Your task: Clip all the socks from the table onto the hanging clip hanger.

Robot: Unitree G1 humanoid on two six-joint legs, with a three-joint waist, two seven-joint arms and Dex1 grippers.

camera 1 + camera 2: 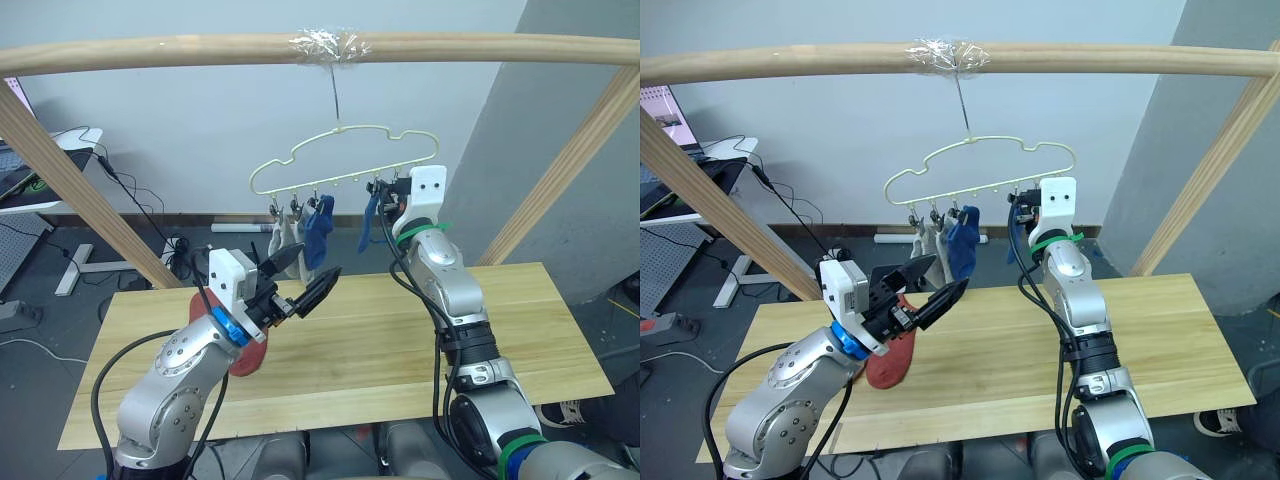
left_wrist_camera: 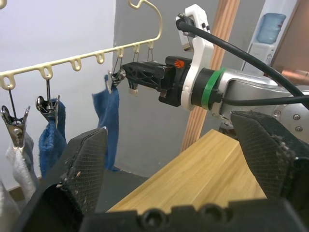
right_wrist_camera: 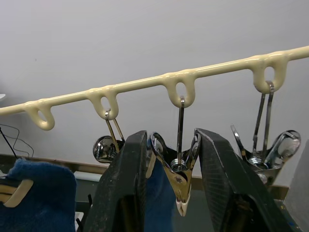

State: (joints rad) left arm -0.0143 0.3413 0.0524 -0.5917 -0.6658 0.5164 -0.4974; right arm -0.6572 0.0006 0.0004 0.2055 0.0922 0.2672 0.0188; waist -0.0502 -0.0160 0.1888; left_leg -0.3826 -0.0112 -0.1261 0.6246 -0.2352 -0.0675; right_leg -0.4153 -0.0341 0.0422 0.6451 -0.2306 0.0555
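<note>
Left hand (image 1: 305,275) is hovering nearest the camera, above the tabletop (image 1: 400,340) and below the clip hanger (image 1: 345,160); its two black fingers are spread wide, holding nothing; a rust-red sock (image 1: 892,358) is lying flat on the tabletop just under that arm, partly hidden by it. Right hand (image 3: 166,159) is raised to the clip hanger's right end; its fingers (image 3: 128,188) are pressing on either side of one metal clip (image 3: 177,181), squeezing the clip's handles; a blue sock (image 1: 370,222) is dangling just below that same clip, beside the hand. The clip hanger is hanging by its hook from a round wooden pole (image 1: 480,48), taped at the hook; along the hanger's left half, two light grey socks (image 1: 285,240) are hanging from clips; just right of them another blue sock (image 1: 319,232) is hanging from the next clip; further clips (image 3: 263,150) on the hanger beside the squeezed one are hanging empty. Cannot tell from these views whether the second blue sock is actually caught in the clip's teeth.
</note>
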